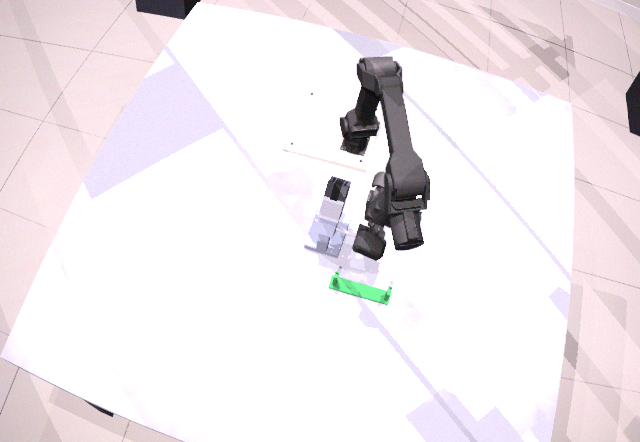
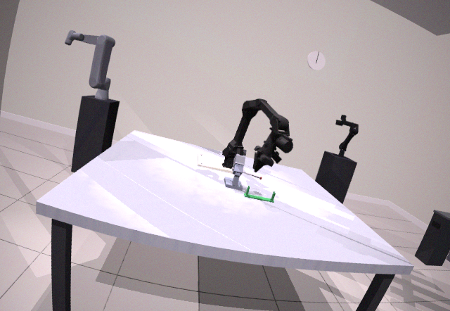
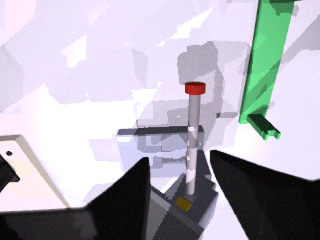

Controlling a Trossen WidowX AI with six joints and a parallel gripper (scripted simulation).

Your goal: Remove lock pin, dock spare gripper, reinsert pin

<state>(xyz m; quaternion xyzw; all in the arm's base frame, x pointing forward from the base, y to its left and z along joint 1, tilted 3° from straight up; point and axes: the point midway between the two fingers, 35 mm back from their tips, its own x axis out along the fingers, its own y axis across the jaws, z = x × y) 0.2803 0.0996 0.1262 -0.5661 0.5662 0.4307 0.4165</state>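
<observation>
The spare gripper sits upright on the blue-grey mount. The lock pin, a pale shaft with a red head, sticks out sideways from the socket, most of its length outside. How far its hidden end reaches into the spigot cannot be seen. My gripper is partly open and holds nothing. In the wrist view the shaft shows in the gap between its fingertips, with no contact visible. In the top view my gripper's body covers the pin's head.
A green cradle with two notched posts stands empty beside the mount, on the pin's side. A cream base plate lies behind the mount, under my arm's base. Wall clock and other robots on pedestals are well off the table.
</observation>
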